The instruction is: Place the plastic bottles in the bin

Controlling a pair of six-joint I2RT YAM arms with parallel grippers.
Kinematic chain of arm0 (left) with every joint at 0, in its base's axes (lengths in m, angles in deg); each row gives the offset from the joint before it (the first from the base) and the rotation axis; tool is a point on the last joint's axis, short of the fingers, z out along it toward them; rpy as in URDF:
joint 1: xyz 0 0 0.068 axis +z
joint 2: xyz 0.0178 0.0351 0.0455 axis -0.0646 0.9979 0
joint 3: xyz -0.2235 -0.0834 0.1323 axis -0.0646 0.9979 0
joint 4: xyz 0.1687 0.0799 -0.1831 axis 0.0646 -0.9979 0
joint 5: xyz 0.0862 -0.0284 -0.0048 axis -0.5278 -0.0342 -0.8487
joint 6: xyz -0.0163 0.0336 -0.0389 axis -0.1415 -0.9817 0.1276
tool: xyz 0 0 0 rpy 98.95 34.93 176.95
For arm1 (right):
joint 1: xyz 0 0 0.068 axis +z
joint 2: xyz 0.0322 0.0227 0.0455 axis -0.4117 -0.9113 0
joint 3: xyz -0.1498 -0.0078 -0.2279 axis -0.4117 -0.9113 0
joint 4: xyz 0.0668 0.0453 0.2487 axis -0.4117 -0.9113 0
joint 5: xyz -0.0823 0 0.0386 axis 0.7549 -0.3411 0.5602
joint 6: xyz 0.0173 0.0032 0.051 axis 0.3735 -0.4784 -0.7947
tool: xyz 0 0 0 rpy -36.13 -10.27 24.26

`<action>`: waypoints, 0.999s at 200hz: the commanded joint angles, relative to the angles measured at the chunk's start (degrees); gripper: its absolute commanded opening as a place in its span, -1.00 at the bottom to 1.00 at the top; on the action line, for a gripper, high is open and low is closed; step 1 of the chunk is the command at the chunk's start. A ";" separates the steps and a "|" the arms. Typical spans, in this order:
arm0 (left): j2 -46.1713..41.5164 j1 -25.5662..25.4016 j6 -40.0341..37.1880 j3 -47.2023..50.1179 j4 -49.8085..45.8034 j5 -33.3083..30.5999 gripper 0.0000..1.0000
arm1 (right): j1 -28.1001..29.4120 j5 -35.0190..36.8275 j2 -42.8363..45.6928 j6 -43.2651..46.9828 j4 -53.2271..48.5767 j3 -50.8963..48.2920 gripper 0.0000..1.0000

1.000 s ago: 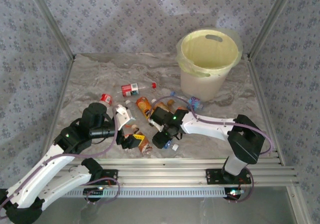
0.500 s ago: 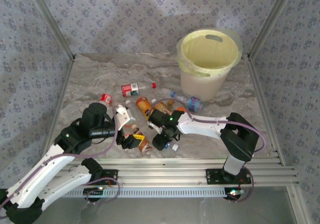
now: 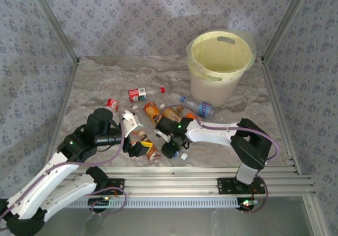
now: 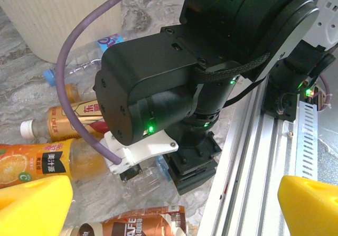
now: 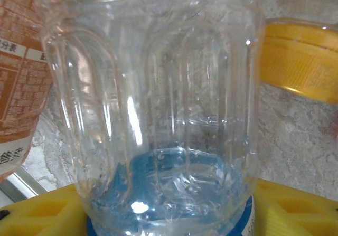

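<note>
Several plastic bottles lie on the marble table between the arms. My right gripper [image 3: 171,150] points down at the near edge and is closing on a clear bottle with a blue label [image 5: 158,114]; its yellow fingers [image 5: 37,212] are not yet shut on it. That bottle [image 4: 140,180] lies under the black wrist in the left wrist view. My left gripper [image 3: 138,141] is open, yellow fingertips [image 4: 31,204] wide apart, beside a brown-labelled bottle [image 3: 151,151]. The bin [image 3: 219,67], cream-yellow and bag-lined, stands at the far right.
An orange-labelled bottle [image 3: 152,111], a red-labelled bottle [image 3: 138,94], a small red one [image 3: 111,104] and a blue-capped bottle [image 3: 198,107] lie mid-table. The aluminium rail [image 3: 200,172] runs along the near edge. Patterned walls close in the left, right and back.
My right gripper has shifted slightly left and nearer over the clear bottle, and its jaws have narrowed around it. The blue-capped bottle by the bin is now uncovered. The left arm has not moved.
</note>
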 commanded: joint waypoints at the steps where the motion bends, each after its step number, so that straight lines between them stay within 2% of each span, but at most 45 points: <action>1: -0.80 -0.34 0.57 0.16 1.86 0.60 0.99 | 0.41 0.35 2.83 0.03 -0.88 -1.58 0.26; 42: -0.06 -0.37 2.07 -0.69 4.57 1.83 0.99 | 0.37 -0.54 7.62 -1.46 -0.26 -4.03 0.24; 105: 6.16 -0.32 2.52 -6.45 10.65 2.32 0.99 | -2.96 -2.26 21.21 -5.12 -1.85 -6.80 0.24; 159: 13.04 -0.28 2.43 -10.49 17.40 3.39 0.99 | -8.22 -1.34 30.62 -5.87 -5.52 -2.47 0.24; 200: 17.47 -0.32 2.86 -13.68 22.08 3.87 0.99 | -12.08 -0.60 34.49 -5.97 -6.44 3.19 0.24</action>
